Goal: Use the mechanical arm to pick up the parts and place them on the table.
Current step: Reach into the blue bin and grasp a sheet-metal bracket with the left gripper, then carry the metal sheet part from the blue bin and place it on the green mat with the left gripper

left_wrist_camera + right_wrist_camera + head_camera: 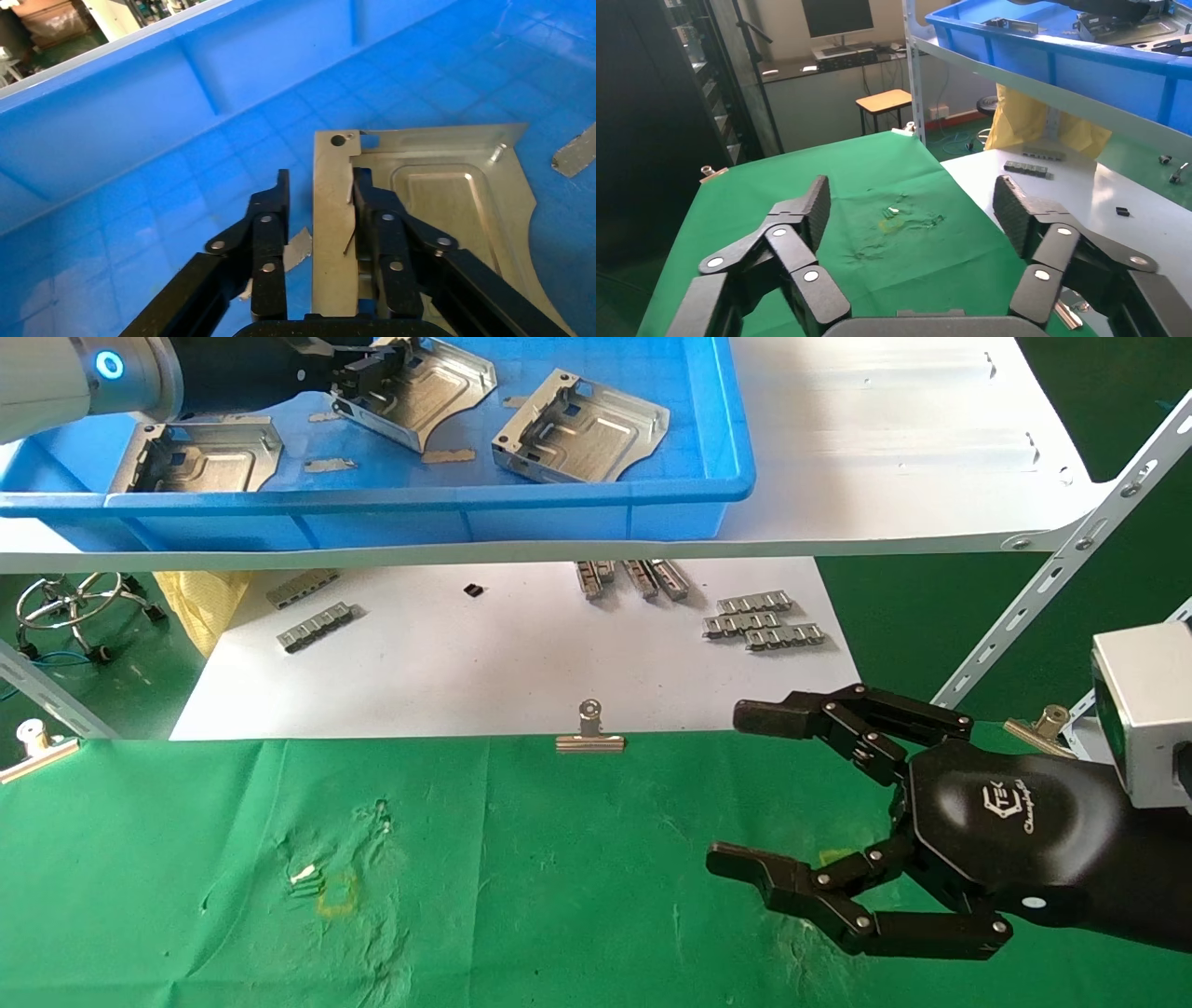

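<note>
Three silver ribbed parts lie in a blue bin: one on the left, one in the middle, one on the right. My left gripper is down in the bin at the middle part. In the left wrist view the left gripper is open and straddles the folded edge of that part. One finger touches the edge; the other stands a small gap off. My right gripper hangs open and empty over the green table, also in its wrist view.
The bin sits on a white shelf board held by a slanted strut. Below it, a white sheet carries small ridged strips. Binder clips pin the cloth's far edge. Small flat tabs lie in the bin.
</note>
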